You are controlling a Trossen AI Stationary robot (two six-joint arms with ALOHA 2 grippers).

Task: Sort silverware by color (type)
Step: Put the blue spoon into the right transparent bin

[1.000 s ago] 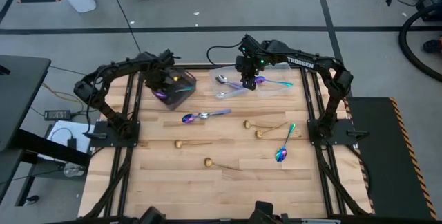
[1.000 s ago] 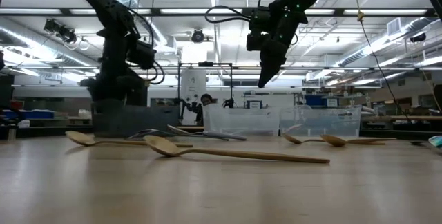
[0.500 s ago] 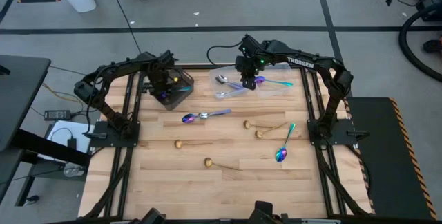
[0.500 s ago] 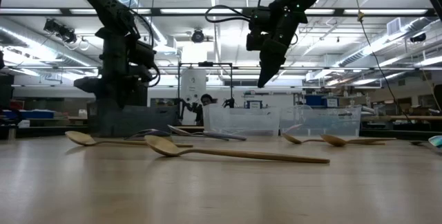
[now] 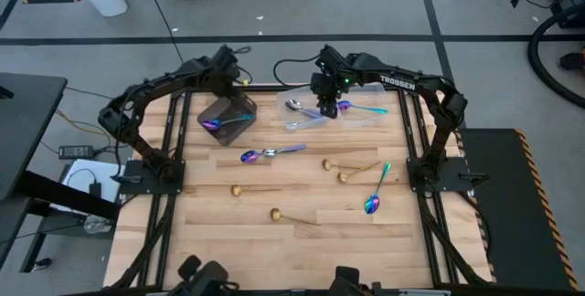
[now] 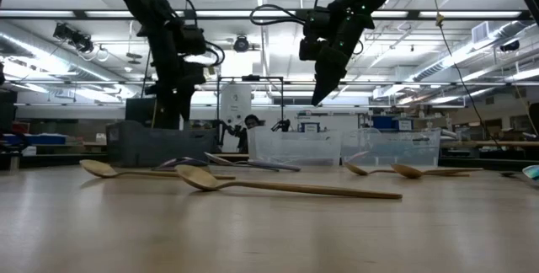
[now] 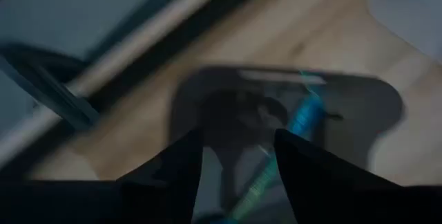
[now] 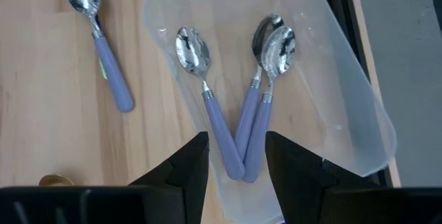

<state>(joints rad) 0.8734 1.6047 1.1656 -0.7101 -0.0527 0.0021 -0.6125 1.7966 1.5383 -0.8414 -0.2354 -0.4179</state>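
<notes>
the sorting is looking partly done. the dark tray (image 5: 228,118) is holding at least one rainbow spoon (image 5: 219,121), and the clear container (image 8: 331,106) under the right arm is holding three lilac-handled silver spoons (image 8: 238,106). a second clear container beside it seems to hold another rainbow spoon (image 5: 358,108), though that is hard to confirm from above.

left out on the counter (image 5: 302,241) are four gold spoons (image 5: 274,214), a rainbow spoon (image 5: 376,195), and a rainbow spoon and a lilac-handled spoon lying together (image 5: 265,153).

the left gripper (image 7: 238,158) is hanging over the dark tray with jaws apart and empty. the right gripper (image 8: 236,158) is hovering above its container, jaws likewise parted and holding nothing.
</notes>
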